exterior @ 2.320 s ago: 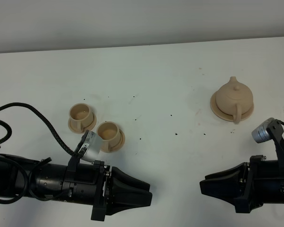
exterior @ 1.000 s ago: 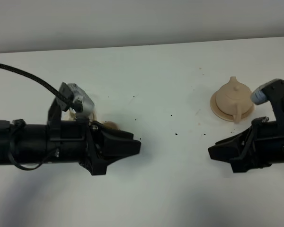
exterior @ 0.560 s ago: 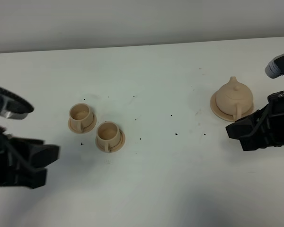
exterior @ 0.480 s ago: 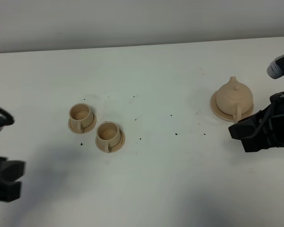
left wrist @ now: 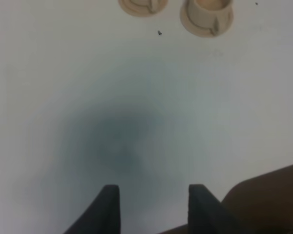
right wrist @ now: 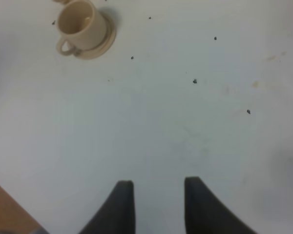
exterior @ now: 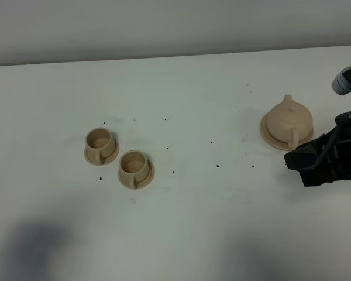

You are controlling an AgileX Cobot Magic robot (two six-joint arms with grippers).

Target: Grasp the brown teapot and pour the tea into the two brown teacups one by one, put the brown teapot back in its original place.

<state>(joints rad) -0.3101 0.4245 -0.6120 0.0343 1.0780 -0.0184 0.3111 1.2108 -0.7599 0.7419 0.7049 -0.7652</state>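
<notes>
Teapot: upright on its saucer at worktop right, handle toward the right end effector just beside it, jaws parted and empty, held still above the worktop. Far cup and near cup, mouths up for pouring, stand well left. The left end effector is parted, empty.

White tabletop, flecked with small dark specks mostly around the middle. Bears two small round tan saucers left of middle, just beside each other. Bears one wider tan saucer well apart, toward the right.
</notes>
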